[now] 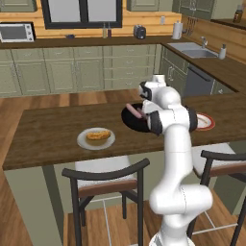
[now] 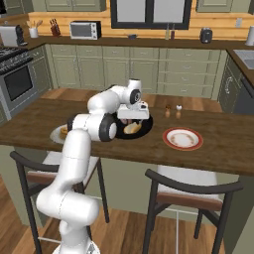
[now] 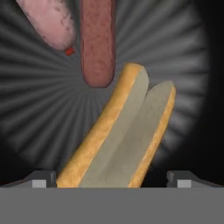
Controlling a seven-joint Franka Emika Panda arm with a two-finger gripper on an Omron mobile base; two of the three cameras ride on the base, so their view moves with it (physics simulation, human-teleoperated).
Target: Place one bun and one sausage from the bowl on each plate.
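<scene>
From the left base view, the arm bends forward over the black bowl (image 1: 130, 120) on the surface (image 1: 48, 134); a bun on the pale plate (image 1: 96, 139) lies off to the left, the red-rimmed plate (image 1: 205, 122) to the right. In the right base view, the tool (image 2: 133, 119) hangs over the bowl's bun (image 2: 131, 128). The hand view shows the tool spread wide, holding nothing, the split bun between its tips and two sausages (image 3: 98, 43) beyond. No writing is legible.

base views flank the arm, sharing the counter (image 1: 48, 134); hand view looks closely downward.
</scene>
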